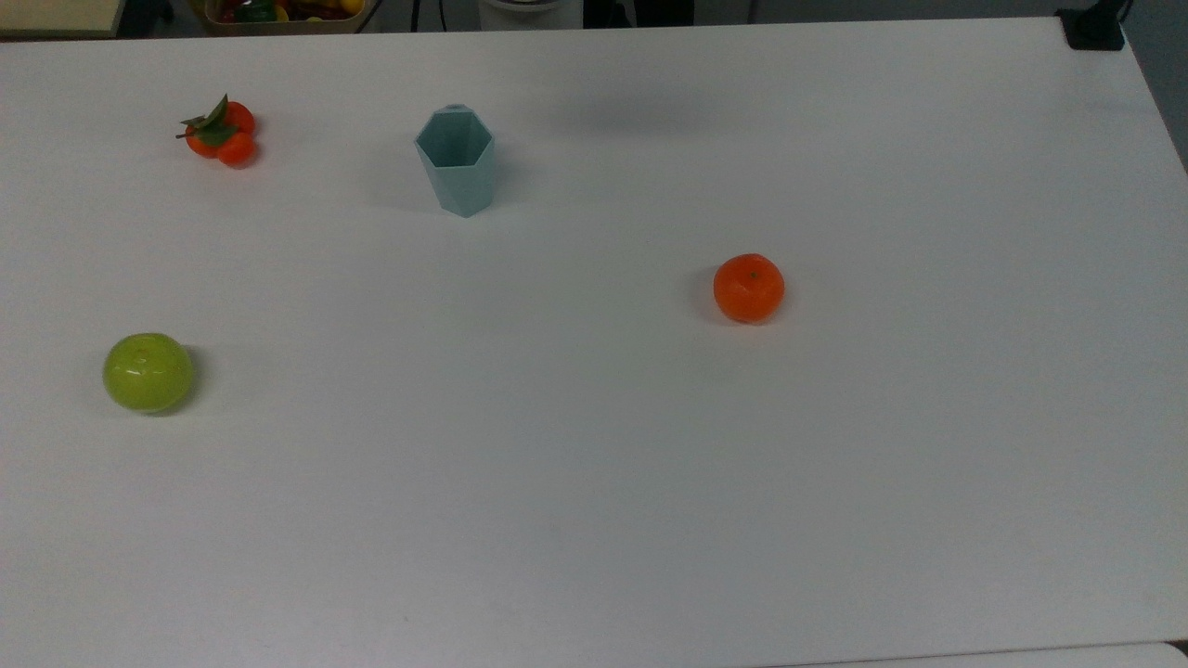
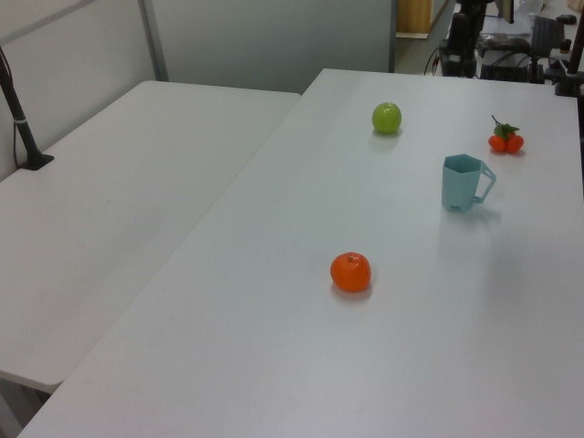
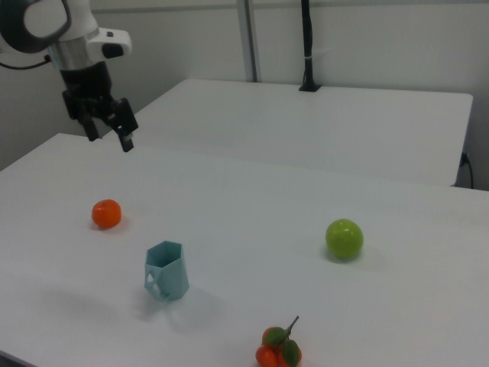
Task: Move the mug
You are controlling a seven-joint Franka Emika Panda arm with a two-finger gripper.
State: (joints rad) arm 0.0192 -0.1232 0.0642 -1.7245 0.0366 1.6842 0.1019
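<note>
The pale teal faceted mug (image 1: 455, 162) stands upright on the white table (image 1: 594, 482), toward the back in the top view. The left view has the mug (image 2: 464, 182) at the right with its handle tab pointing right. In the right view the mug (image 3: 166, 271) sits near the front left. My gripper (image 3: 111, 140) hangs high above the table's far left part in the right view, well away from the mug. It is open, with nothing between its fingers.
An orange (image 1: 748, 288) lies mid-table, a green apple (image 1: 148, 372) at the top view's left, and a small leafy tangerine cluster (image 1: 220, 132) at the back left. A second white table (image 2: 119, 210) adjoins. A black post (image 3: 306, 46) stands behind.
</note>
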